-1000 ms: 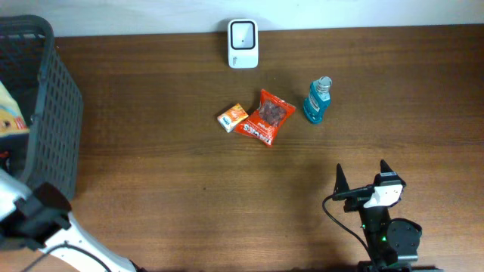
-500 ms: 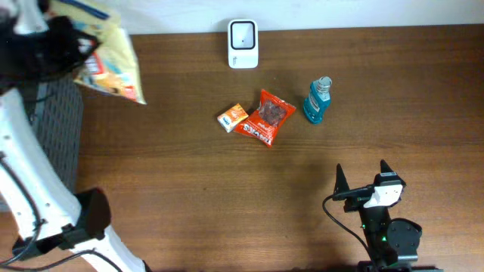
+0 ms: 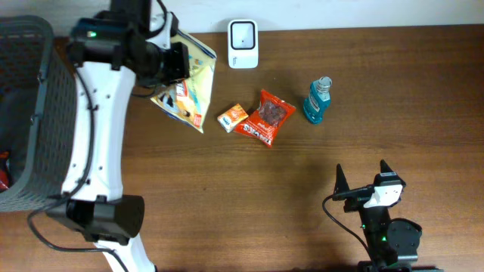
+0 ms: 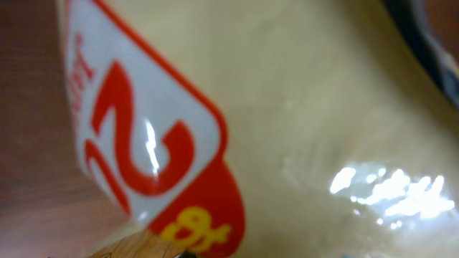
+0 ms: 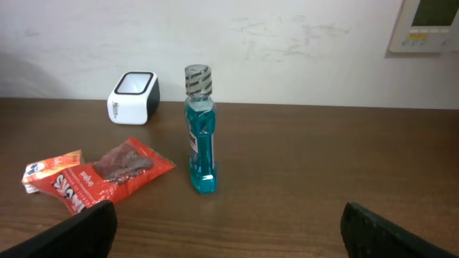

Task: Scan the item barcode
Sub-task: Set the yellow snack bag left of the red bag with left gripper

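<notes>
Obs. 1: Your left gripper [image 3: 172, 62] is clenched on the yellow snack bag [image 3: 189, 85], pinching it near its upper edge. The bag hangs below the jaws, above the table [image 3: 227, 196] and not resting on it. A pinch at the edge leaves the broad faces free to be shown.

Obs. 2: The bag sits just left of the scanner [image 3: 243, 44], near it but apart. The scanner stands at the table's back edge with its window facing up and forward. That would explain why you carry the bag toward it to set it down on the table.

Obs. 3: In the left wrist view the bag [image 4: 323, 107] fills the frame: cream film with a red-and-white label. No barcode shows there or from overhead, so you cannot tell which face bears it.

Obs. 4: Your right gripper [image 3: 361, 181] stands released, jaws wide, low at the near right and well apart from everything. Parked there, it keeps the scanner's approach free.

Obs. 5: The orange packet [image 3: 233, 117], red pouch [image 3: 265, 117] and blue bottle [image 3: 318, 100] sit in a loose row in front of the scanner. The packet touches the pouch, and the bottle stands apart. The basket [image 3: 34, 98] is at far left.

Judgement: this is mid-task. The bag probably needs shifting right and turning before the scanner can read it.
</notes>
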Robot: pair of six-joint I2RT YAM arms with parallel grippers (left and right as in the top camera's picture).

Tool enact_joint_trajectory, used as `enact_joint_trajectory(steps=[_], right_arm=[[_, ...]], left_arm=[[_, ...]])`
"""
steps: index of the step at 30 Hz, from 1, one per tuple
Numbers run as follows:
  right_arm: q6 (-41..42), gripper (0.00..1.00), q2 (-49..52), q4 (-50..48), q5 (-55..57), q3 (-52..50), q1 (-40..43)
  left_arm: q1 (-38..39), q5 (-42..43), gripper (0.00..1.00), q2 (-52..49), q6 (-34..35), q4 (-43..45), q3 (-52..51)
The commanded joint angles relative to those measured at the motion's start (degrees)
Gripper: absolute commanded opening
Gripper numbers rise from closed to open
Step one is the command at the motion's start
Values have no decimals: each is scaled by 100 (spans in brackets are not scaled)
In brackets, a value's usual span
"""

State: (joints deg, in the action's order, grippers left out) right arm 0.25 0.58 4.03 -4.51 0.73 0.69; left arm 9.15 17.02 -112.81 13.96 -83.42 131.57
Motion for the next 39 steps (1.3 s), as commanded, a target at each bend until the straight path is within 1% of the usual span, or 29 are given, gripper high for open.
enact_joint_trajectory(steps=[1, 2, 3, 5, 6, 7, 11, 13, 14, 16, 17, 18, 19, 20, 23, 25, 26, 28, 29, 30, 31, 34, 39], right_arm=[[61, 99, -37, 13, 7, -42, -31], [61, 99, -37, 13, 7, -42, -31], [61, 99, -37, 13, 7, -42, -31], [61, 99, -37, 13, 7, -42, -31], [61, 99, -37, 13, 7, -42, -31], [61, 99, -37, 13, 7, -42, -31], [61, 99, -37, 13, 7, -42, -31], [61, 99, -37, 13, 7, -42, -31], [61, 99, -37, 13, 7, -42, -31], [61, 99, -37, 13, 7, -42, -31], [61, 99, -37, 13, 7, -42, -31], [61, 99, -37, 13, 7, -42, -31], [61, 99, -37, 13, 7, -42, -31], [61, 99, -37, 15, 7, -42, -31], [61, 99, -37, 13, 7, -42, -31], [61, 99, -37, 13, 7, -42, -31], [61, 99, -37, 13, 7, -42, -31], [61, 99, -37, 15, 7, -42, -31], [61, 99, -37, 13, 7, -42, -31], [61, 99, -37, 15, 7, -42, -31], [61, 99, -37, 13, 7, -42, -31], [61, 99, -37, 13, 7, -42, -31], [61, 99, -37, 13, 7, -42, -31]], left_arm=[[140, -37, 0, 107, 341, 728, -1069], [170, -42, 0, 107, 409, 1010, -1355], [195, -162, 0, 103, 673, 1366, -1703], [234, -715, 0, 103, 1550, 2015, -2428], [251, -870, 0, 103, 1873, 2317, -2741], [273, -916, 0, 103, 2020, 2597, -2997], [474, -940, 0, 92, 2039, 4380, -4253], [579, -942, 0, 63, 2039, 5018, -4640], [610, -962, 6, 42, 2039, 5149, -4723], [636, -1088, 43, 9, 2035, 5165, -4736], [636, -1086, 65, 11, 2033, 5167, -4736], [636, -1084, 81, 11, 2033, 5149, -4736], [636, -1084, 82, 11, 2011, 5128, -4736], [634, -1051, 89, 35, 1888, 5119, -4728], [634, -1047, 89, 481, 1412, 4988, -4599], [634, -1075, 89, 1119, 1187, 4824, -4516], [634, -1084, 88, 1449, 1182, 4750, -4516], [634, -1086, 88, 2065, 1180, 4323, -4516], [634, -1084, 88, 2354, 1115, 3893, -4516], [636, -1086, 91, 2426, 1049, 3729, -4516], [634, -1086, 94, 2487, 892, 3379, -4516], [634, -1084, 94, 2487, 588, 2752, -4518], [634, -1084, 94, 2490, 369, 2409, -4516]])
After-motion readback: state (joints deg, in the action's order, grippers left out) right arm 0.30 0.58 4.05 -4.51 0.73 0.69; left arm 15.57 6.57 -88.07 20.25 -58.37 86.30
